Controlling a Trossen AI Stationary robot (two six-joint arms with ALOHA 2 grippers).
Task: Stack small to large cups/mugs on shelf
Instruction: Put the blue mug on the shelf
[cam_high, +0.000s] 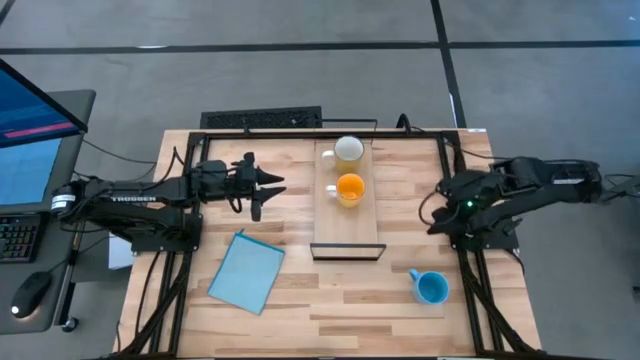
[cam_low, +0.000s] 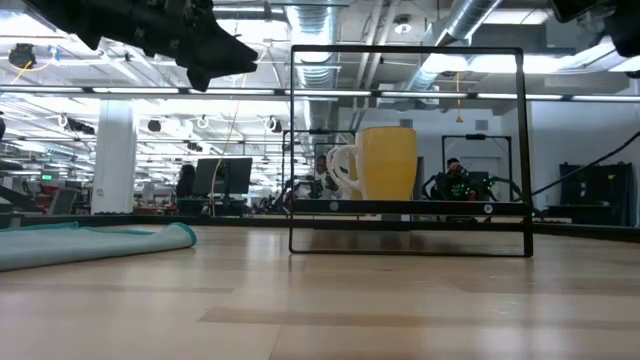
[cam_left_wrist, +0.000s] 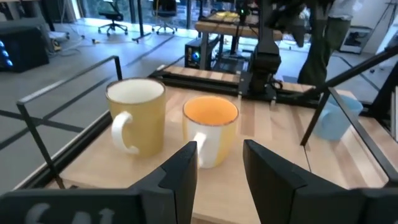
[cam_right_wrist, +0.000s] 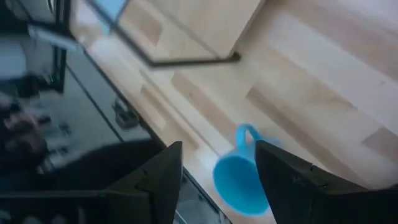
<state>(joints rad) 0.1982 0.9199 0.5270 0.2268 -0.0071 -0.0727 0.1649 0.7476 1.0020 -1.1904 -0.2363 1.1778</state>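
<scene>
The shelf (cam_high: 348, 215) is a long light-wood board with a dark near end, lying inside a black wire frame. The pale yellow mug (cam_high: 347, 150) and the orange mug (cam_high: 350, 188) stand upright on it, yellow (cam_left_wrist: 137, 115) farther back, orange (cam_left_wrist: 210, 127) nearer. The blue mug (cam_high: 432, 287) stands upright on the table near the right near corner. My left gripper (cam_high: 265, 185) is open and hovers left of the shelf, pointing at the orange mug. My right gripper (cam_right_wrist: 217, 149) is open, raised well behind the blue mug (cam_right_wrist: 239, 177).
A flat light-blue sheet (cam_high: 247, 271) lies on the table's left near part and shows in the low view as well (cam_low: 100, 240). The wire frame (cam_low: 405, 150) rises around the shelf. Bare wood lies between the shelf and the blue mug. A monitor and keyboard sit off the left edge.
</scene>
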